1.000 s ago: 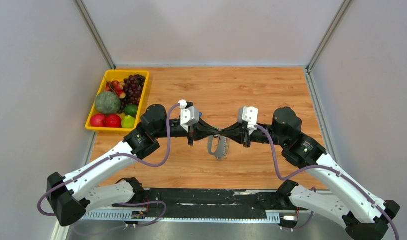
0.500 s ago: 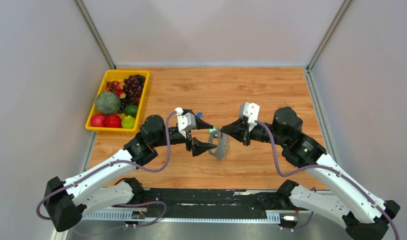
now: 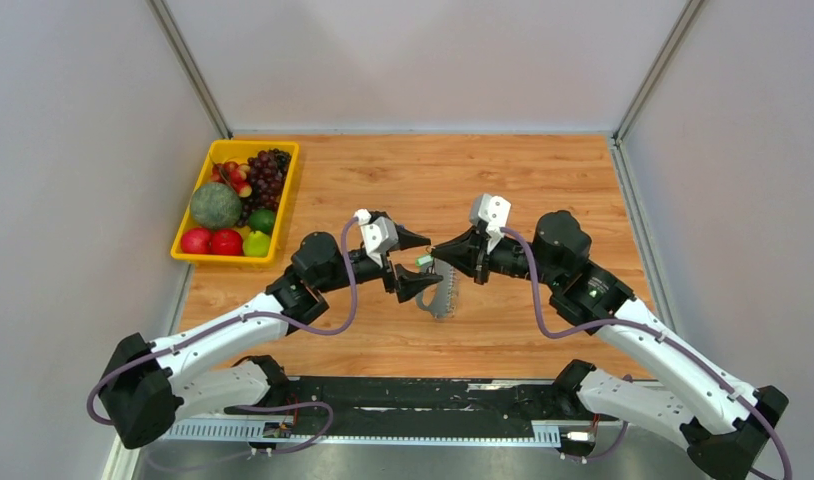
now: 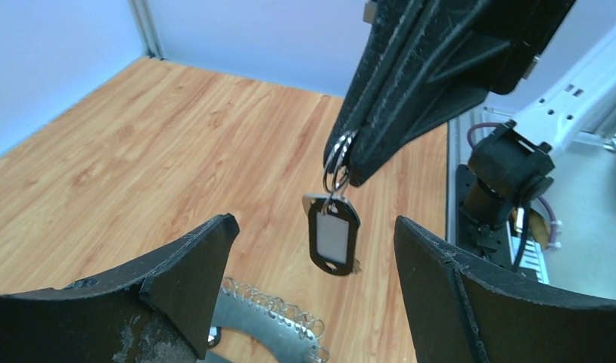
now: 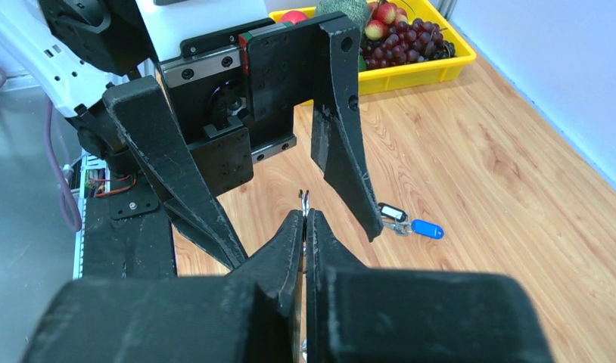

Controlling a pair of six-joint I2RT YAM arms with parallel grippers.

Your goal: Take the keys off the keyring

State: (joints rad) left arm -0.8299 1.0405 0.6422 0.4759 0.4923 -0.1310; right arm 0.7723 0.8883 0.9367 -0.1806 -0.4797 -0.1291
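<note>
Left gripper (image 3: 430, 262): having let go since a second ago, when it was meeting right gripper tip to tip. Jaws now standing wide apart, straddling right fingertips.
Right gripper (image 5: 305, 215): pinching together on keyring (image 4: 337, 159), holding it above table (image 3: 543, 180). Black-and-white key (image 4: 334, 240) hanging below.
Judgement: left coming in for fresh grip on hanging key, which is not yet off.
Blue key (image 5: 427, 228) lying loose on wood.
Toothed silvery strip (image 3: 443, 295) lying beneath grippers.
Yellow fruit tray (image 3: 223, 260) sitting far left.
Grey walls (image 3: 73, 150) enclosing.
</note>
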